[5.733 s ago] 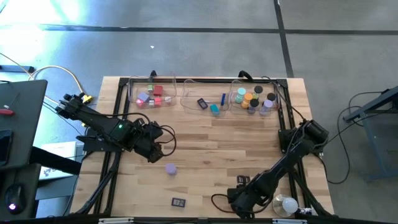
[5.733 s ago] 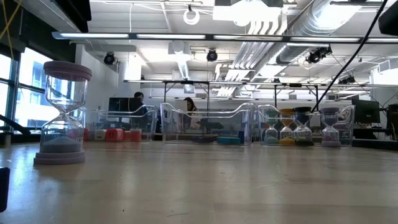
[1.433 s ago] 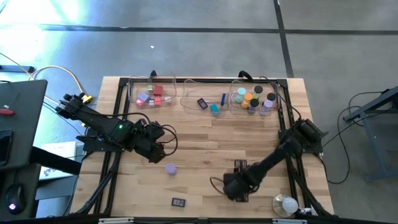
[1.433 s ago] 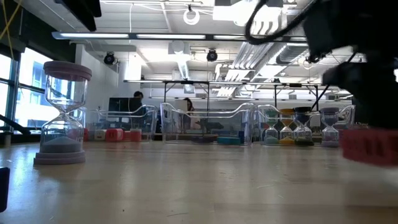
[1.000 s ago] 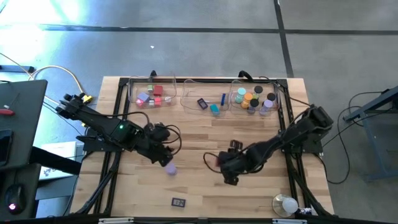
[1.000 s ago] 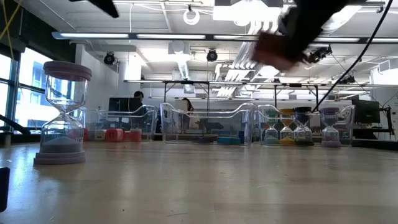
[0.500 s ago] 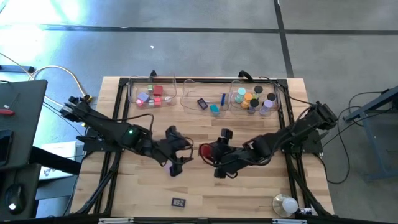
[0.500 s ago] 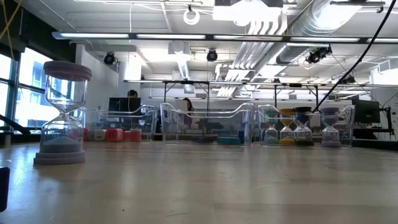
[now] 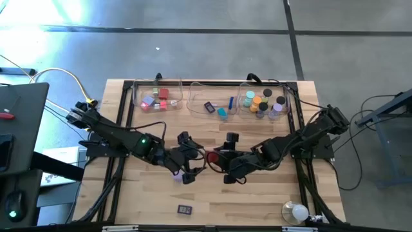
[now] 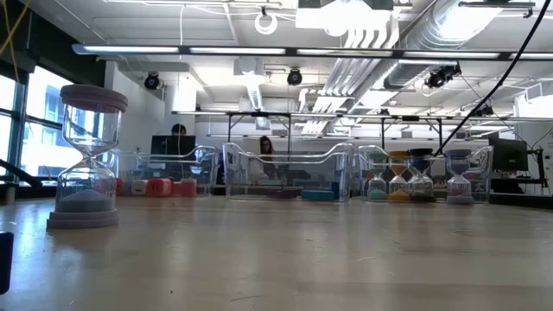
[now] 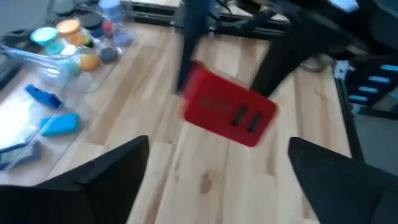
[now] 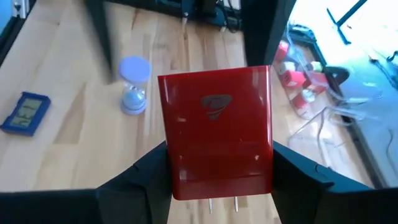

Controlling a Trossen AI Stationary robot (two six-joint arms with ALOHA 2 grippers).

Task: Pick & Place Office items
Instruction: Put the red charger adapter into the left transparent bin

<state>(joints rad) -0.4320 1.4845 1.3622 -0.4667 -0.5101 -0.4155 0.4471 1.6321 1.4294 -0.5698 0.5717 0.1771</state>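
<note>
One red block (image 12: pixel 215 132) — two end effectors beside it

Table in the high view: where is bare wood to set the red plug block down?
Bare wood lies between the three clear trays and the arms, and between the small dark display and white bulb. Crowded mid-table, where both pincers meet beside the lilac hourglass.

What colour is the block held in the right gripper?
Red. The block shows best in the right wrist view, clamped in the right gripper.

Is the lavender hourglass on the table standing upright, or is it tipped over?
Upright. The lavender hourglass rests on its flat base with its other cap directly above, on the table.
</note>
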